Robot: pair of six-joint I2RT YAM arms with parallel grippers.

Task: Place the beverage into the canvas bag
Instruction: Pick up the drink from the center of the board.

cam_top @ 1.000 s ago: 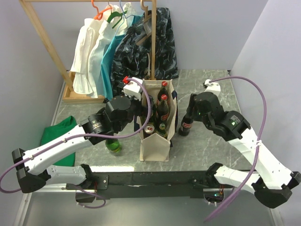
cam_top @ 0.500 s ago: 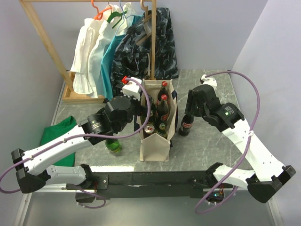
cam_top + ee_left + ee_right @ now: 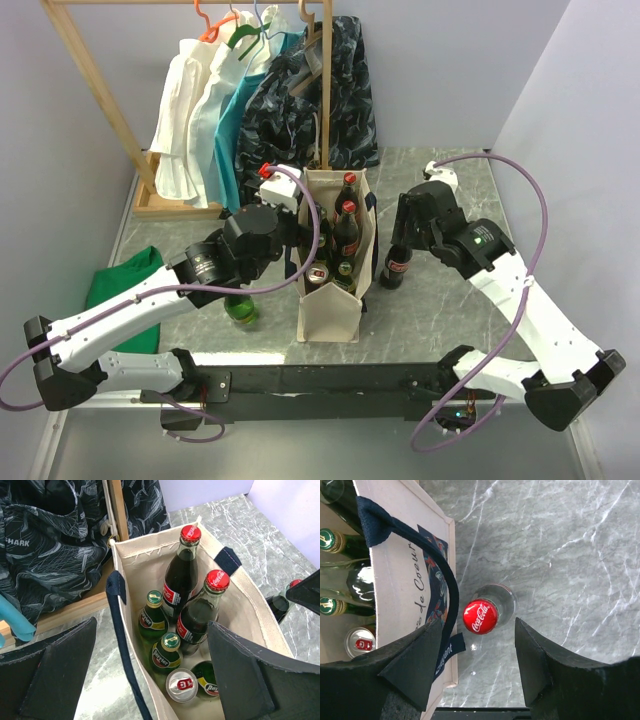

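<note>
The canvas bag point(image 3: 330, 310) stands upright mid-table, cream with navy handles. It holds two red-capped cola bottles point(image 3: 187, 575), several green bottles point(image 3: 167, 652) and a can point(image 3: 181, 685). Another red-capped cola bottle point(image 3: 397, 265) stands on the table just right of the bag. My right gripper point(image 3: 404, 228) hangs open above this bottle, its cap point(image 3: 480, 616) just ahead of the gap between the fingers point(image 3: 415, 665). My left gripper point(image 3: 292, 215) is open, its jaws straddling the bag's left wall and navy handle point(image 3: 117, 610) without pinching them.
A wooden clothes rack point(image 3: 95, 85) with white, teal and dark patterned garments point(image 3: 250, 90) stands behind the bag. A green cloth point(image 3: 125, 285) lies at the left. A green bottle point(image 3: 240, 308) stands on the table beside my left arm. A white wall point(image 3: 580, 130) rises at the right.
My right arm has shifted a little, bringing its gripper more squarely over the standing cola bottle. The left arm, bag and bottles have not moved.
</note>
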